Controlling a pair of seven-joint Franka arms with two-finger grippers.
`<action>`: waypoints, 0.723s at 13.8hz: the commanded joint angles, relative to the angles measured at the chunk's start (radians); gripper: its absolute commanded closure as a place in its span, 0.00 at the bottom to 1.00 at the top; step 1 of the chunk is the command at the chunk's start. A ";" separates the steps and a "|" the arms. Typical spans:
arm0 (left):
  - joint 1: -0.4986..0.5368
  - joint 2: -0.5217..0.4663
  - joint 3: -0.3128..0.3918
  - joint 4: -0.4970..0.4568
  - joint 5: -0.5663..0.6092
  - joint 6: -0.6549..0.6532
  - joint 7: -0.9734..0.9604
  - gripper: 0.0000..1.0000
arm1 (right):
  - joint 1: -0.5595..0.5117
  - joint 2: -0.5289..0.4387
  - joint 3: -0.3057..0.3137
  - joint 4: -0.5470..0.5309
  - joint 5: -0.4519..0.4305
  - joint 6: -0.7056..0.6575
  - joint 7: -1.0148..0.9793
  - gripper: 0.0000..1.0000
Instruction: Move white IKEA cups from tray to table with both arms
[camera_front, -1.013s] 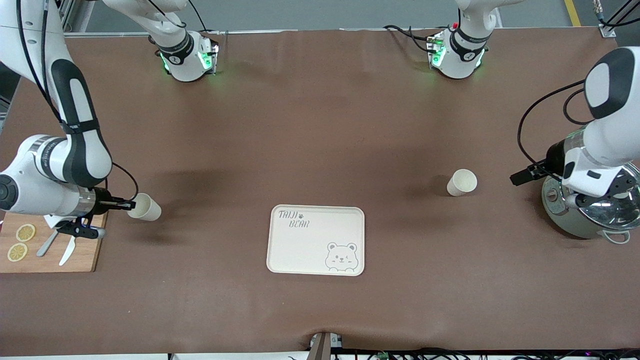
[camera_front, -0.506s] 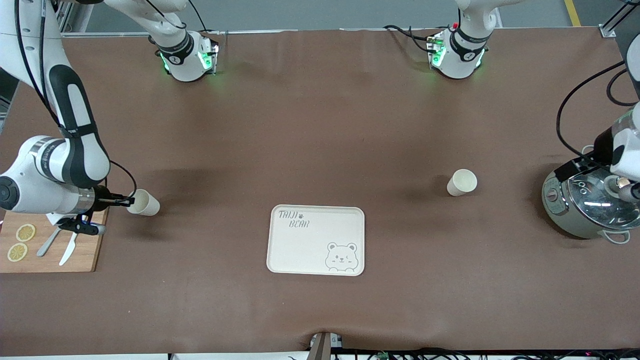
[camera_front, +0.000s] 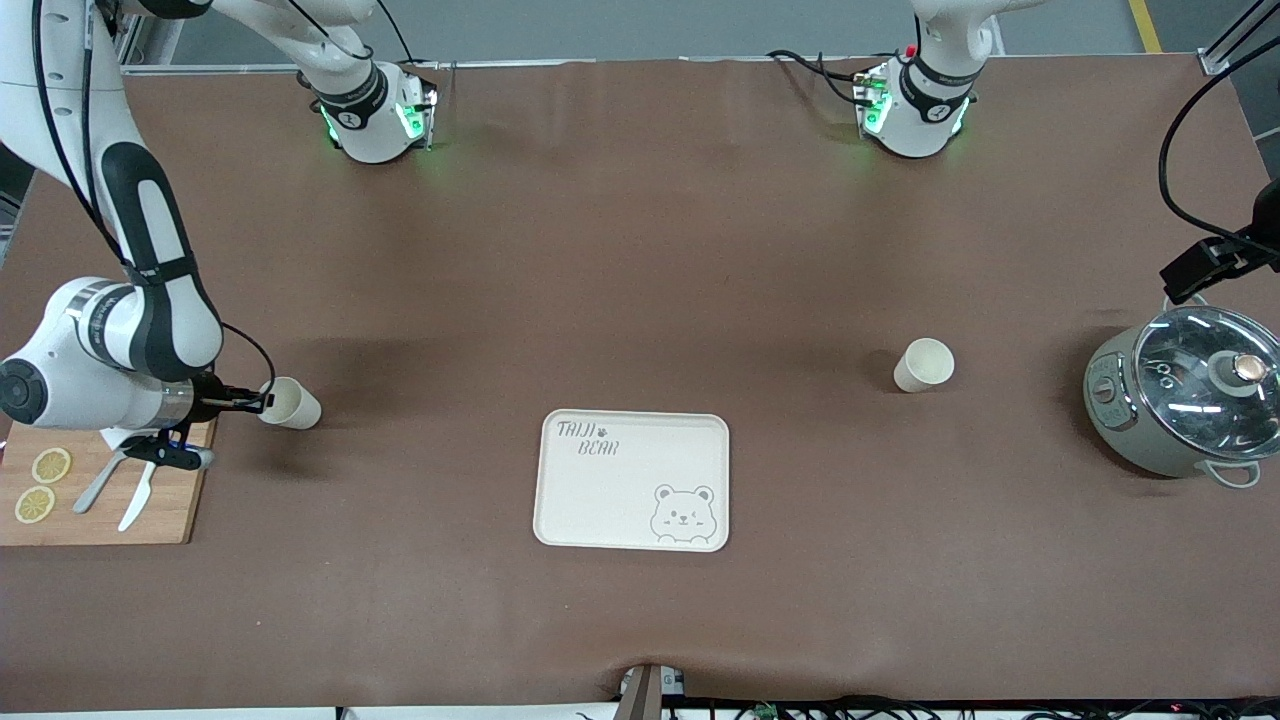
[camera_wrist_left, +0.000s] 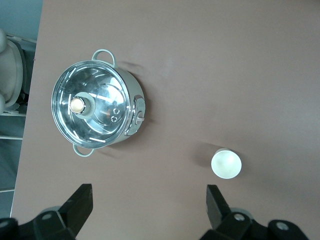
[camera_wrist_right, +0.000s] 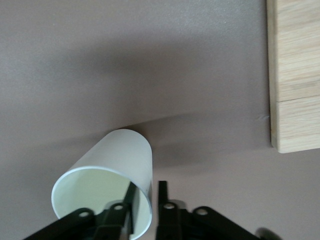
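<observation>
Your right hand (camera_front: 262, 403) had one finger inside and one outside the rim of a cup (camera_front: 290, 403), now resting on the surface (camera_front: 640, 250) beside the cutting board (camera_front: 170, 510). Its fingers were parting: the release step, I'd judge. Your left hand (camera_wrist_left: 147, 207), spread wide, waited over the pot (camera_front: 1180, 405); the other cup (camera_front: 923, 364) stood between pot and tray (camera_front: 600, 500). Next you needed a clean withdrawal without tipping that cup.

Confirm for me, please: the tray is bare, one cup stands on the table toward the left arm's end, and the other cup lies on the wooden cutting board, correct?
Not quite. The tray is bare and one cup stands toward the left arm's end, but the other cup is on the brown table beside the cutting board, not on it, at the right gripper. The front view shows this.
</observation>
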 joint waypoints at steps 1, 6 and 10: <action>0.007 -0.026 -0.012 -0.005 -0.027 -0.026 0.018 0.00 | -0.017 -0.005 0.019 0.011 -0.009 -0.008 -0.005 0.00; -0.006 -0.032 -0.018 0.022 -0.040 -0.035 0.035 0.00 | -0.012 -0.002 0.021 0.148 -0.031 -0.143 -0.005 0.00; 0.007 -0.046 -0.049 0.022 -0.056 -0.037 0.067 0.00 | -0.027 -0.002 0.021 0.348 -0.031 -0.337 -0.005 0.00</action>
